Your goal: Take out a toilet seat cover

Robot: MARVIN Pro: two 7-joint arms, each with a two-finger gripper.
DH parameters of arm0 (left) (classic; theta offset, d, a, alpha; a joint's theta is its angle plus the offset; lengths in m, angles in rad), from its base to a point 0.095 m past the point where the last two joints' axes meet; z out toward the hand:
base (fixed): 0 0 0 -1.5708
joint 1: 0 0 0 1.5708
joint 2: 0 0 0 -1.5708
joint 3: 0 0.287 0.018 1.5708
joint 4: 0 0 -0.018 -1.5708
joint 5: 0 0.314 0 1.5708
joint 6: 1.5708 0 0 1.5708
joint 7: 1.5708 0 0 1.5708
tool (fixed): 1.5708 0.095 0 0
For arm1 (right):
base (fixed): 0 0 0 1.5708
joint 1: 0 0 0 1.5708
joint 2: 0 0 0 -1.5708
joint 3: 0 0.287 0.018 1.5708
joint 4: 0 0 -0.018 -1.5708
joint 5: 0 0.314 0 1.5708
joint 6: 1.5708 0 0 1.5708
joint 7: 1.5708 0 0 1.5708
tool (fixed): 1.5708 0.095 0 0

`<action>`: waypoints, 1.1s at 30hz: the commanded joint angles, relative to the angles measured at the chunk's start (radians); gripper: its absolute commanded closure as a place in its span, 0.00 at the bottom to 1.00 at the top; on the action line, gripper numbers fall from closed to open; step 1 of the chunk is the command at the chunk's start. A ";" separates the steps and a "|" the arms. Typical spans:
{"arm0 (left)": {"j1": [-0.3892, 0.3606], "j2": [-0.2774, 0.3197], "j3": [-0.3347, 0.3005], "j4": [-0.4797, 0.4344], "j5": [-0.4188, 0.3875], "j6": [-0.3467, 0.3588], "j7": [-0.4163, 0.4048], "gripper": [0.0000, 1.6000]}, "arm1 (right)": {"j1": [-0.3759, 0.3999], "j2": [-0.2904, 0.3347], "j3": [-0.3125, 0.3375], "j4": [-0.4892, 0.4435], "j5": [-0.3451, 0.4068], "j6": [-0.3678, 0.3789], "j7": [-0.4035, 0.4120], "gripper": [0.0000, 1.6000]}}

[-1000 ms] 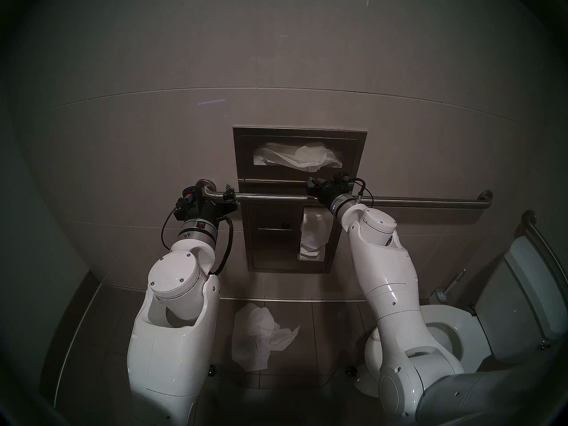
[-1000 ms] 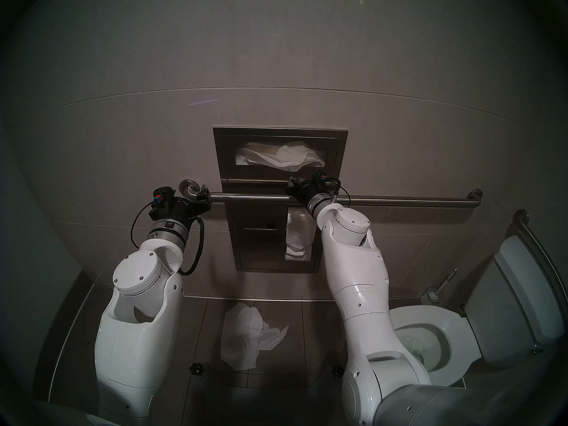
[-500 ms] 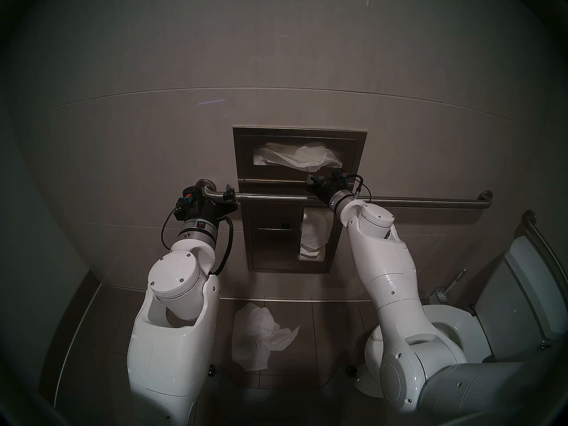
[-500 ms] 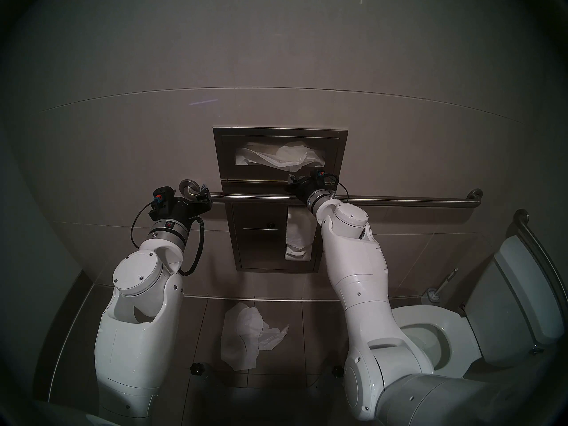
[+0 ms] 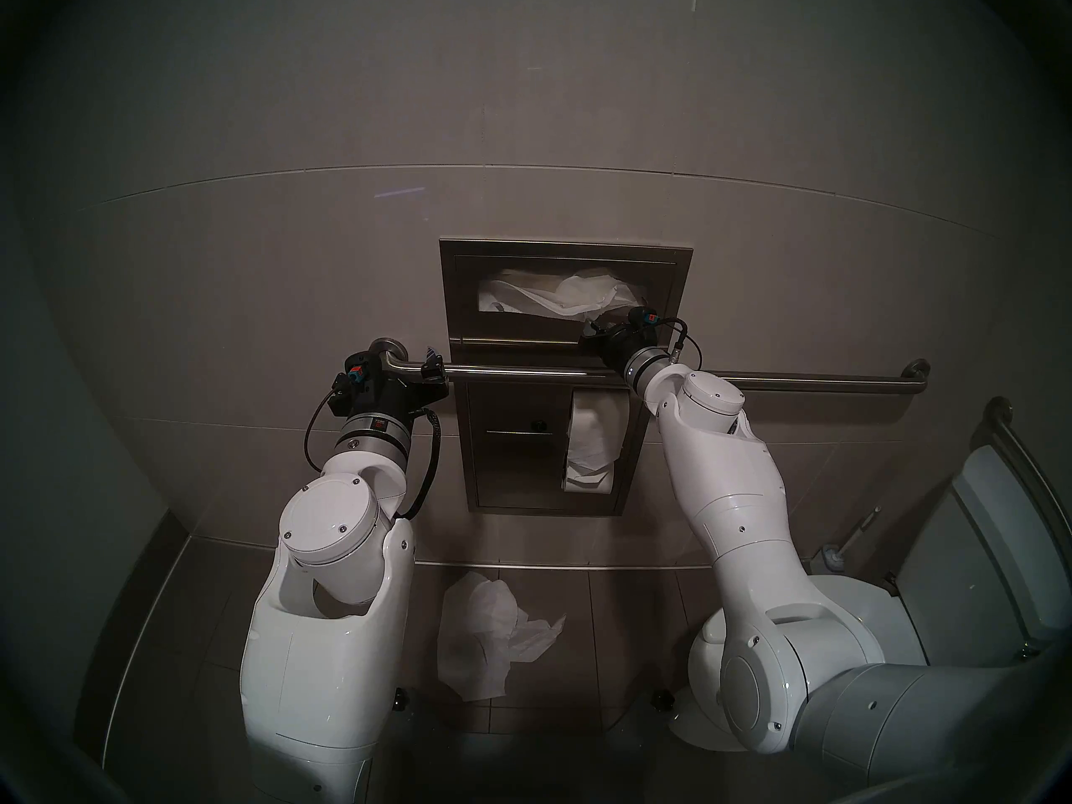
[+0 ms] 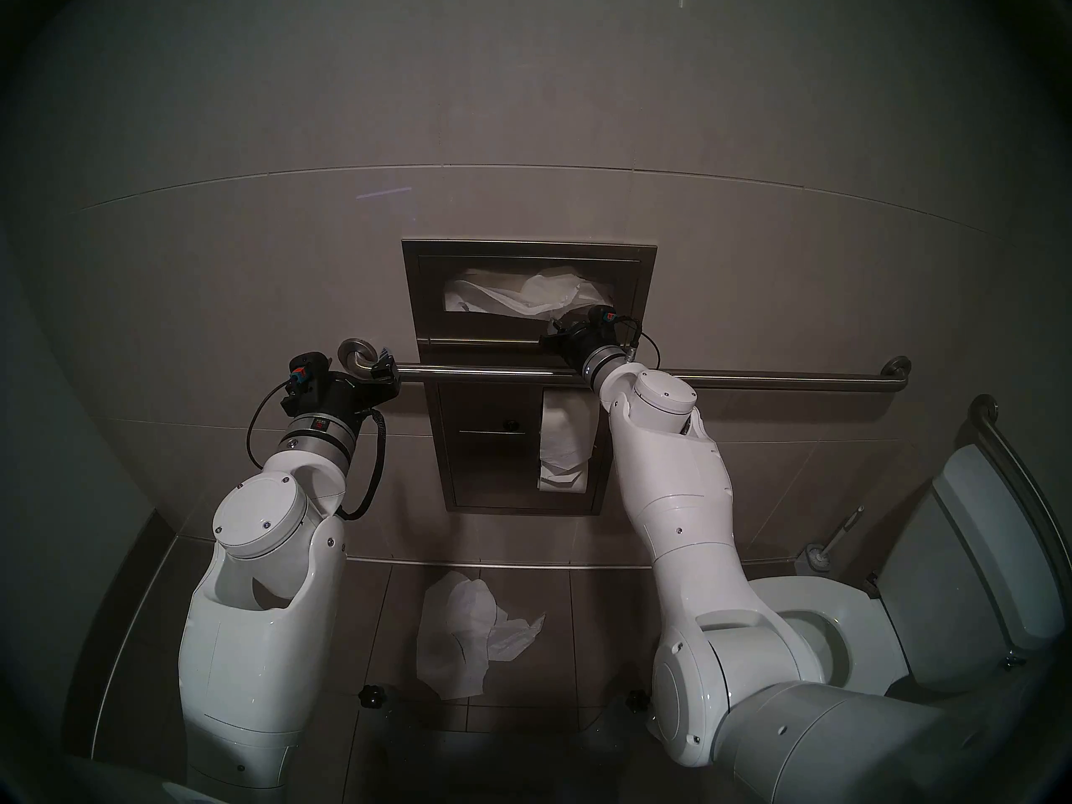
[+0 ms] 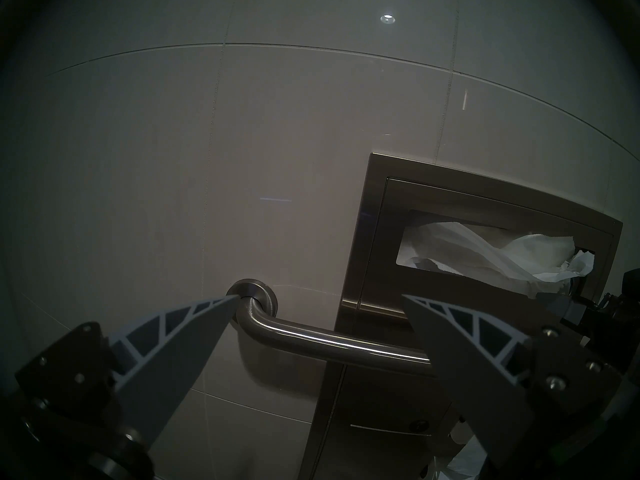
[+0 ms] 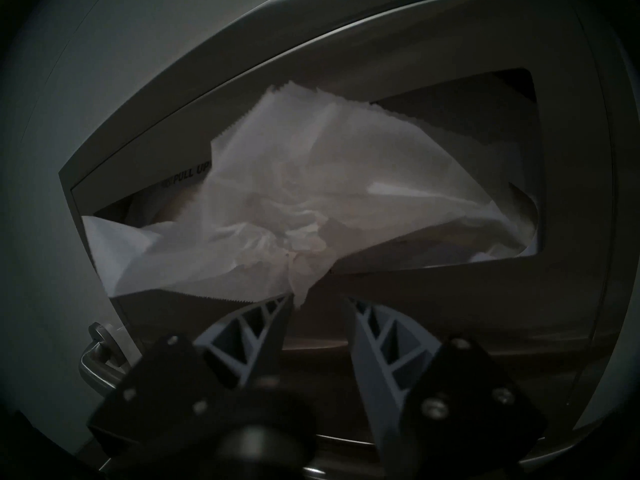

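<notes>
The right gripper (image 8: 317,304), black with grey ribbed fingers, stands partly open and holds nothing, just below the crumpled white tissue toilet seat cover (image 8: 298,205) spilling from the brushed-steel wall dispenser's (image 5: 565,251) upper slot; the left gripper (image 7: 320,297) gapes wide and empty at the steel grab bar's (image 7: 332,342) left end. One more crumpled white sheet (image 5: 493,634) lies on the grey tiled floor (image 5: 191,611) nearer the robot, one toilet-paper roll (image 5: 591,449) hangs in the lower recess, and one white toilet (image 6: 940,588) sits at the right, though dim light may hide sheets deeper inside.

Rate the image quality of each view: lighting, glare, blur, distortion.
Head views: dim, heavy dark vignette, fisheye bends the wall grout lines and the grab bar; sharp enough.
Left wrist: dim, bright highlight streak on the bar, the left gripper crisp.
Right wrist: darkest; the toilet seat cover is the only bright area, the dispenser frame bulges, the right gripper is soft and shadowed.
</notes>
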 commanded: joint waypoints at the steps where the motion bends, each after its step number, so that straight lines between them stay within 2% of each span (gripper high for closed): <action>1: -0.019 0.002 0.002 -0.036 -0.003 -0.010 -0.001 0.00 | 0.087 0.002 0.002 0.009 0.002 -0.038 0.011 0.51; 3: -0.019 0.002 0.002 -0.036 -0.003 -0.010 -0.001 0.00 | 0.094 0.003 0.005 0.020 0.003 -0.041 0.014 0.50; 5: -0.019 0.002 0.002 -0.036 -0.003 -0.010 -0.001 0.00 | 0.102 0.003 0.007 0.027 0.006 -0.040 0.017 0.41; 6: -0.019 0.002 0.002 -0.036 -0.003 -0.010 -0.001 0.00 | 0.104 0.004 0.008 0.032 0.006 -0.043 0.019 0.31; 7: -0.019 0.003 0.003 -0.036 -0.003 -0.010 -0.001 0.00 | 0.106 0.004 0.008 0.036 0.006 -0.045 0.021 0.29; 9: -0.019 0.002 0.002 -0.036 -0.003 -0.010 -0.001 0.00 | 0.106 0.006 0.008 0.040 0.004 -0.050 0.023 0.52; 10: -0.019 0.002 0.002 -0.036 -0.003 -0.010 -0.001 0.00 | 0.106 0.006 0.009 0.042 0.005 -0.053 0.024 0.79; 11: -0.019 0.002 0.002 -0.036 -0.003 -0.010 -0.001 0.00 | 0.106 0.005 0.010 0.044 0.006 -0.055 0.024 1.00; 16: -0.018 0.003 0.003 -0.037 -0.003 -0.010 -0.001 0.00 | 0.101 0.010 0.015 0.043 0.011 -0.065 0.034 1.00; 22: -0.018 0.002 0.002 -0.037 -0.003 -0.010 -0.001 0.00 | 0.055 0.017 0.019 -0.034 0.017 -0.054 0.053 1.00; 33: -0.019 0.002 0.002 -0.035 -0.003 -0.010 -0.002 0.00 | 0.047 0.005 0.002 -0.140 0.032 -0.062 0.106 1.00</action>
